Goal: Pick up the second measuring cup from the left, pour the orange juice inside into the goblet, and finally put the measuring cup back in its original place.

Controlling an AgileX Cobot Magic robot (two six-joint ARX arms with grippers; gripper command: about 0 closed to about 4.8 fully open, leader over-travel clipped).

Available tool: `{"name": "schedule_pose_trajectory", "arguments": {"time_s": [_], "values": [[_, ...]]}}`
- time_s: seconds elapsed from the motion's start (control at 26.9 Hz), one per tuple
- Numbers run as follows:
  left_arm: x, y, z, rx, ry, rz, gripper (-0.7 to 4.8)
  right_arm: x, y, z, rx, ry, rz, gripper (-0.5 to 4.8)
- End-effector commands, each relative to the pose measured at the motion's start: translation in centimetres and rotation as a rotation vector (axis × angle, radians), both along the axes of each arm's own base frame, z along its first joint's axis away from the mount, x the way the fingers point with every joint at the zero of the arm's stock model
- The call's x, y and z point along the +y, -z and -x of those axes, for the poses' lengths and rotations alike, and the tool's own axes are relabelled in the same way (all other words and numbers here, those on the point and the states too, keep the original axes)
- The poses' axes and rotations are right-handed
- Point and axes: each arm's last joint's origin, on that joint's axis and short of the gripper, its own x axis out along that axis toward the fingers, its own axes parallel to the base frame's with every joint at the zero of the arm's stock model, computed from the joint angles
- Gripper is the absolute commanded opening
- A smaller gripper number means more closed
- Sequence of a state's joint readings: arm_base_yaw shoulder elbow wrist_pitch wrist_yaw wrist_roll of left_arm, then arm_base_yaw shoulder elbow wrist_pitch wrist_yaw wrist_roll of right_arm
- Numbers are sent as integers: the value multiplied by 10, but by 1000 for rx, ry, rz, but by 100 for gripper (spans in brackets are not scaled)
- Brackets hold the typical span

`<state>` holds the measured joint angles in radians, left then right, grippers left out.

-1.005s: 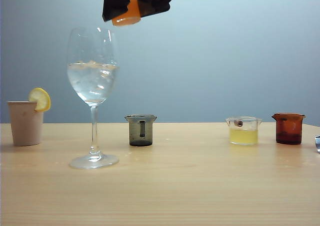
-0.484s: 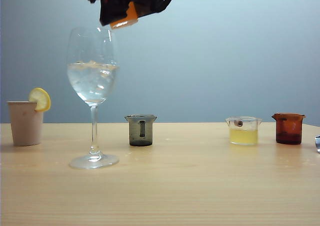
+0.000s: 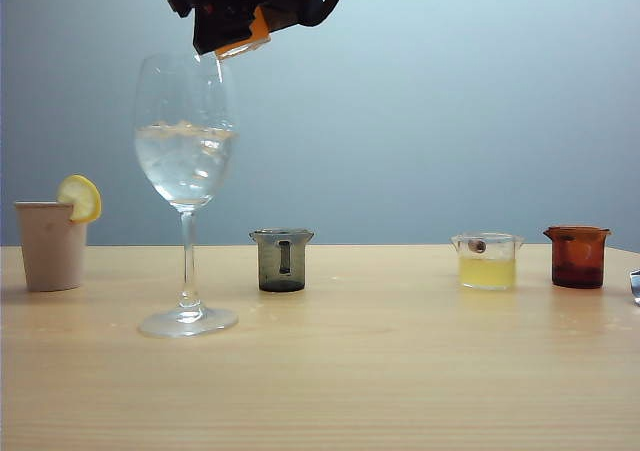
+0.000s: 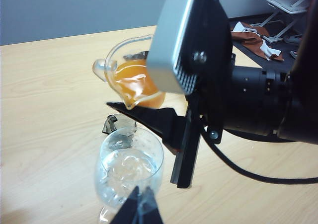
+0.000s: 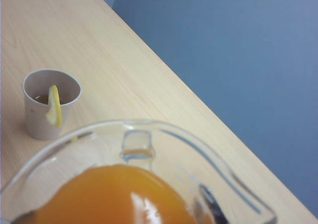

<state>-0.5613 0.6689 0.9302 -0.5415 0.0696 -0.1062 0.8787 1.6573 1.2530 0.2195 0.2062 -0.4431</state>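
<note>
Second measuring cup [image 4: 130, 80]: small clear glass beaker, tilted lip-down above the rim of the goblet [image 3: 186, 186], orange juice [image 5: 117, 195] pooled toward its spout; goblet: tall stemmed glass, upright on pale wood tabletop, bowl partly filled with clear liquid.

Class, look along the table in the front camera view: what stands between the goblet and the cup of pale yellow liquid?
In the exterior view, only the smoky grey cup stands between the goblet and the pale yellow cup.

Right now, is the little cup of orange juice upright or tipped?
Tipped: the cup leans lip-down over the wine glass, juice pooled at its lip.
</note>
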Motion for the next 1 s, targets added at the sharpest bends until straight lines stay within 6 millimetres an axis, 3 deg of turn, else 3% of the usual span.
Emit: {"name": "schedule_pose_trajectory", "arguments": {"time_s": [0.04,1.0], "values": [[0,-2,1,-14,7,9,-6,1,-6,0,-55,-6,-5,147],[0,-1,1,-6,7,5,-6,0,-6,-1,-174,-21,148,146]]}}
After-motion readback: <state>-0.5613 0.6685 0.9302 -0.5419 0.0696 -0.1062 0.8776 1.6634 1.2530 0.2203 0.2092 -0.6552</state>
